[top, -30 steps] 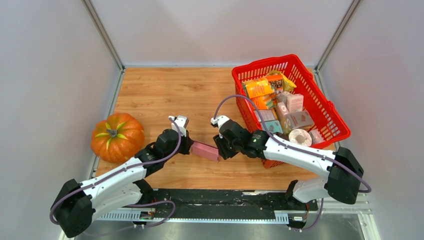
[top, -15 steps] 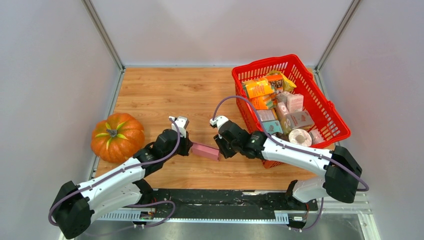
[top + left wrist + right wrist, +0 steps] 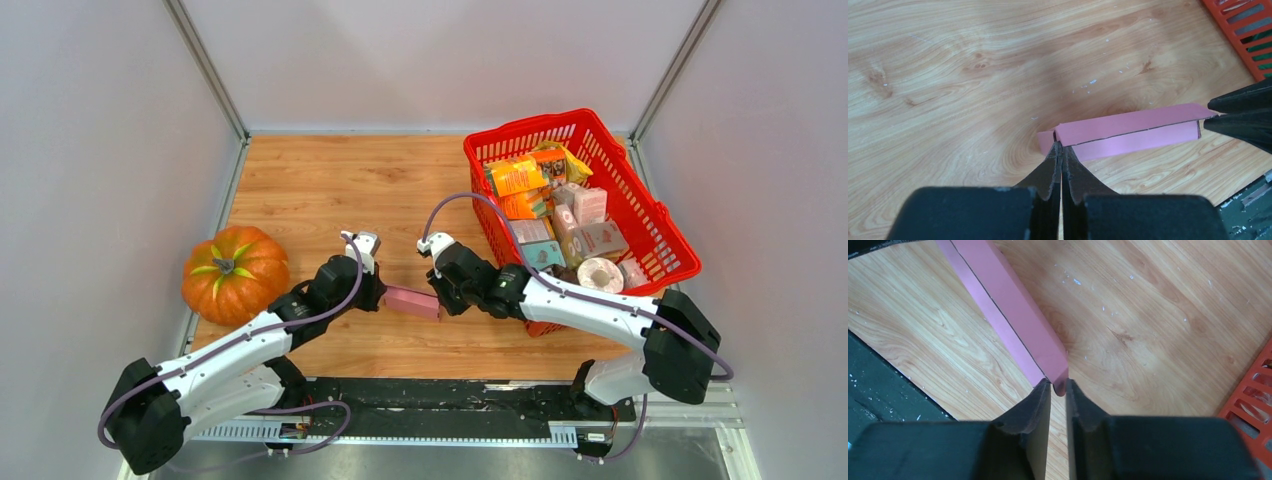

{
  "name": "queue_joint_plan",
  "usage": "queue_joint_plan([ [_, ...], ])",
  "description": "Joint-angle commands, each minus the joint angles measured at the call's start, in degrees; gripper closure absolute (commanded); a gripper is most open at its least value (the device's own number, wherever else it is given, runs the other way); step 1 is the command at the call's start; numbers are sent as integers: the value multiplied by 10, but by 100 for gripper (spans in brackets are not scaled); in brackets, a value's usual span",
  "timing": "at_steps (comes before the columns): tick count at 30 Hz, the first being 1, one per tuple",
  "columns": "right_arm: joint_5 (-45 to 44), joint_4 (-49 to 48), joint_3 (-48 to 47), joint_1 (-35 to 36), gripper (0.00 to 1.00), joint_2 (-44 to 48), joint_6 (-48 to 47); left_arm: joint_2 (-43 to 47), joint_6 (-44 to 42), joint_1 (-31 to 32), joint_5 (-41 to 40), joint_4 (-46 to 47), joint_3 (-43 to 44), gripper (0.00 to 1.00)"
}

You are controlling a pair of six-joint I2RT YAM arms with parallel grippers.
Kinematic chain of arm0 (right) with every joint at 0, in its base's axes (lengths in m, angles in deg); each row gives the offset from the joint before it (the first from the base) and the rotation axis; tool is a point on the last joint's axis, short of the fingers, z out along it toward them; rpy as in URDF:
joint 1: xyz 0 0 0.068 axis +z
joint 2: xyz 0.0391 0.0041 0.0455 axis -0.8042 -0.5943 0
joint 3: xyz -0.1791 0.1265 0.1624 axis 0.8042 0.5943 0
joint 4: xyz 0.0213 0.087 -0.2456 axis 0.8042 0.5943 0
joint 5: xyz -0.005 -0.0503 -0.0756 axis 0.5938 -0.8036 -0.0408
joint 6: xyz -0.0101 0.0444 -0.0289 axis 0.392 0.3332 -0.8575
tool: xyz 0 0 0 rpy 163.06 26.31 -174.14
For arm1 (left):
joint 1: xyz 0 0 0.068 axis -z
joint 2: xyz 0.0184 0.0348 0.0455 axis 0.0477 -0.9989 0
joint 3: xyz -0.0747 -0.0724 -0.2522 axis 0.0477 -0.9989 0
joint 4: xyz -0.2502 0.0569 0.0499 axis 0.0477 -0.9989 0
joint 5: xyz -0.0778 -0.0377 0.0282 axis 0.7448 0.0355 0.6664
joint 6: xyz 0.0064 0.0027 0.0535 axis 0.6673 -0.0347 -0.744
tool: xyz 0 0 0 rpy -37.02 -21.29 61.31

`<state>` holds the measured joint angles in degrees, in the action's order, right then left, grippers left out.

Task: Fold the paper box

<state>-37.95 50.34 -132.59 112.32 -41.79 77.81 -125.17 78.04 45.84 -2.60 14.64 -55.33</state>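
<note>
Pink paper box (image 3: pixel 411 301) spans between my left tool (image 3: pixel 1061 151) and right tool (image 3: pixel 1058 388), the left clamped narrow on one end, the right still closing on the other.

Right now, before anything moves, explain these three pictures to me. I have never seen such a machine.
Two robot arms are bolted to a wooden table, each ending in a two-finger gripper. The wide picture looks down from above; the two close-ups come from cameras on the wrists. The left gripper pinches one end of a small pink paper box; the right gripper is still closing around the other. An orange pumpkin sits to the left, a red basket of groceries to the right.
</note>
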Motion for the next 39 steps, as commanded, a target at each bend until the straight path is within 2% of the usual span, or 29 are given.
queue_joint_plan([
  [1,-23,-28,-2,3,84,-8,-6,-5,-2,5,16,-54,8,100],
  [3,-21,-20,-7,4,92,-11,-2,-5,-2,5,15,-55,9,100],
  [9,-4,42,-57,4,100,-18,63,-12,1,5,20,-52,12,100],
  [19,63,67,-102,-8,100,-44,174,-17,10,5,31,-43,13,100],
  [31,160,5,-69,-66,100,-36,318,-7,18,5,41,-38,4,100],
  [39,169,-24,-59,-74,100,-52,374,-8,23,7,46,-31,5,100],
])
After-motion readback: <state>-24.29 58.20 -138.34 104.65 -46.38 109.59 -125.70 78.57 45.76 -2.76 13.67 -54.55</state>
